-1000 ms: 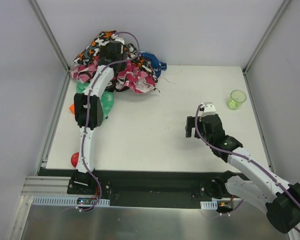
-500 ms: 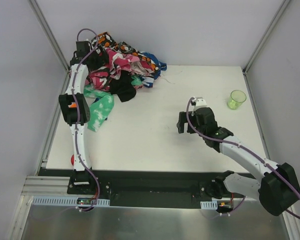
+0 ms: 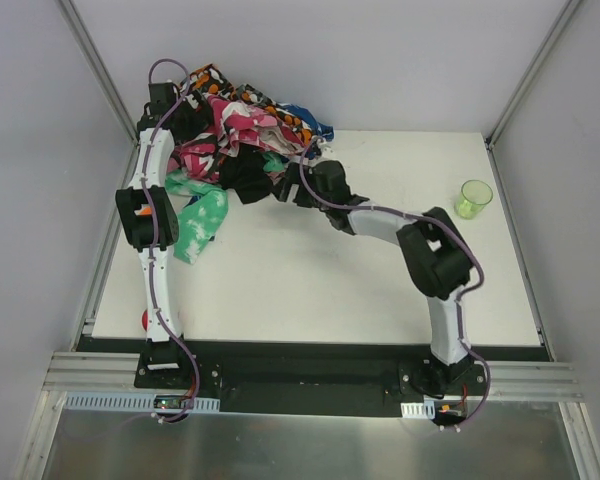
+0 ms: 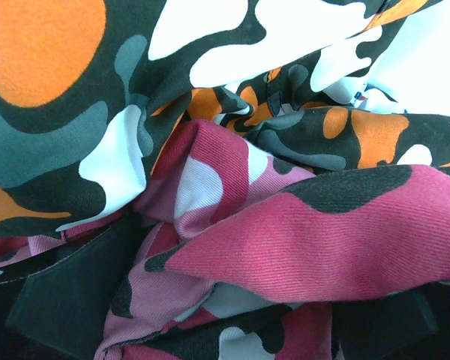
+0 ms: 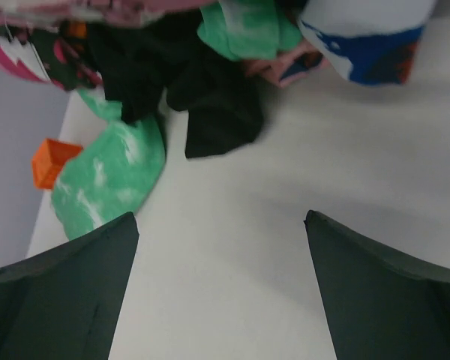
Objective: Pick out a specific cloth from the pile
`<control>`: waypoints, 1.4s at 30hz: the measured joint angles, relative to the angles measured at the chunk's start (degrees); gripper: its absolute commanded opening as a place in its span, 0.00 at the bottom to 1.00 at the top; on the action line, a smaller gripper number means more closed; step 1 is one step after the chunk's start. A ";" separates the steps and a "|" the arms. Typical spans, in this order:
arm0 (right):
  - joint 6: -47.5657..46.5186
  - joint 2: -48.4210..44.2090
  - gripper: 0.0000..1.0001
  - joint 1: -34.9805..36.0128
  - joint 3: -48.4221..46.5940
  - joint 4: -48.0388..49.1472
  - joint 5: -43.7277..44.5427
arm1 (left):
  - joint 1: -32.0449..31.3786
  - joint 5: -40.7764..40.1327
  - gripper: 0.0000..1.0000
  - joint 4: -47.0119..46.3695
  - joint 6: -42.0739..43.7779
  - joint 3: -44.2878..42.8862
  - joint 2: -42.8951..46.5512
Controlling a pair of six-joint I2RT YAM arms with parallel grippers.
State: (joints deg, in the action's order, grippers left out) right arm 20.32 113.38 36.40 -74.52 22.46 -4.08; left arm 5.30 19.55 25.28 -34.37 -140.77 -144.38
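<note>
The pile of patterned cloths lies at the table's far left. The black cloth spills out of its near edge onto the table; in the right wrist view the black cloth hangs from under the pile. My right gripper is stretched across to it; the right gripper is open just short of the cloth, over bare table. My left gripper is buried in the pile's far left. Its view is filled with orange camouflage and pink camouflage cloth, bunched between its dark fingers.
A green-white cloth lies left of the black one, with an orange block beside it. A blue-white piece hangs at the pile's right. A green cup stands far right, and a red ball near left. Walls close in.
The right arm has swung from mid-table to the pile, its jaws still open. The left gripper earlier pulled the patterned cloths left, uncovering the black cloth, and has since held still.
</note>
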 measured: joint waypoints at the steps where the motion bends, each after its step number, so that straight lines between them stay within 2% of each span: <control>1: 2.12 3.28 0.96 0.46 -3.10 1.18 0.37 | 0.00 -0.02 0.99 0.00 -0.07 0.00 0.00; 5: 9.84 14.43 0.96 2.27 -13.79 3.45 3.76 | 0.02 -0.07 0.99 0.00 -0.20 0.02 0.02; 11: 16.70 25.16 0.96 4.13 -25.57 3.43 10.78 | 0.02 -0.09 0.99 -0.02 -0.11 0.11 0.04; 15: 20.59 30.45 0.99 4.74 -33.44 3.37 14.71 | 0.00 -0.13 0.99 -0.04 0.68 0.26 0.07; 21: 27.43 38.29 0.96 5.25 -44.94 3.23 17.94 | 0.00 -0.61 0.99 -0.44 1.42 1.49 0.70; 26: 29.55 39.98 0.91 6.29 -47.54 2.56 20.79 | -0.04 -0.59 0.99 -0.46 1.81 1.49 0.72; 28: 30.14 40.28 0.84 6.67 -48.37 2.47 21.24 | -0.04 -0.59 0.99 -0.44 2.01 1.49 0.72; 31: 30.58 41.35 0.56 7.10 -51.30 1.66 21.68 | -0.04 -0.59 0.99 -0.46 2.40 1.55 0.74; 34: 31.56 41.42 0.10 7.41 -52.19 1.31 21.84 | -0.07 -0.61 0.99 -0.46 3.04 1.81 0.94; 35: 32.20 41.42 0.01 7.50 -52.30 1.33 21.86 | -0.07 -0.61 0.99 -0.44 3.30 1.81 1.01; 40: 32.98 41.53 0.01 7.54 -52.04 1.51 20.50 | -0.09 -0.83 0.99 -0.39 3.89 2.03 1.22; 42: 32.94 40.44 0.01 7.45 -48.89 3.21 19.52 | -0.09 -1.22 0.99 -0.35 3.93 2.10 1.31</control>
State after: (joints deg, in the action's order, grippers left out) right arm 53.25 153.82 43.86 -123.42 25.67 15.44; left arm 5.21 18.33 24.93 -30.44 -138.67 -143.06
